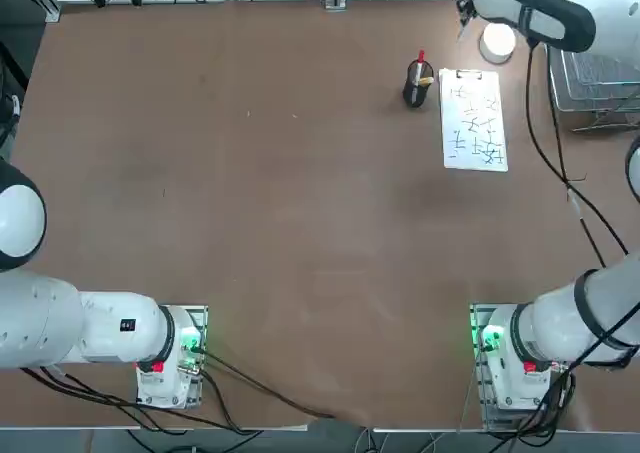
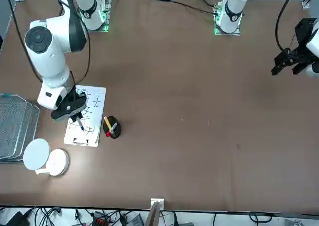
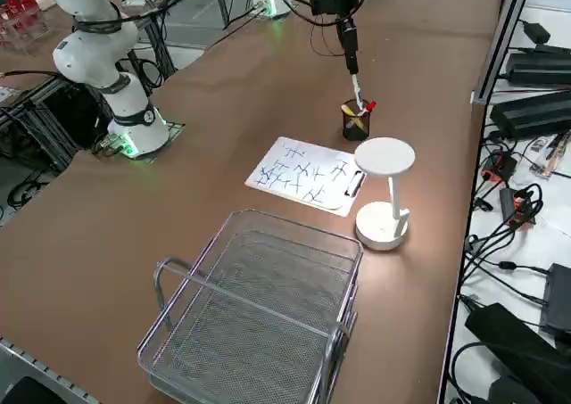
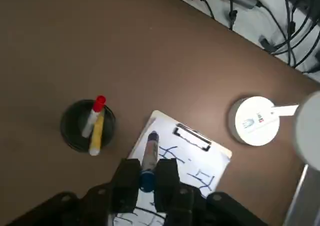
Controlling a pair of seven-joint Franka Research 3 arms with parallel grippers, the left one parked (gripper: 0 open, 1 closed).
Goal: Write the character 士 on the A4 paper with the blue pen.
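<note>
The brown counter (image 1: 250, 223) carries everything: the wire basket (image 3: 259, 306) beside the robot's right, the white round-topped stand (image 3: 385, 157), then the A4 paper (image 1: 450, 113) on the far right part, flat, its clip (image 3: 355, 184) at the edge away from the arm bases. The dark cup (image 4: 72, 136), just beside the sheet, holds a red-topped pen (image 4: 92, 117) and a yellow one (image 4: 96, 133).

The right tool (image 4: 148, 182) is closed narrow on the blue pen (image 4: 150, 156), which hangs above the sheet, apart from it, its free end away from the tool.

So the picking-up is done. The writing is harder to settle: the sheet bears many small, dark characters, several made of crossing strokes, but I cannot tell whether any of them is the 士 asked for. With the pen raised, no stroke is being drawn. If the character is still owed, what is left is likely lowering the pen onto a free patch, then two horizontals and one vertical.
</note>
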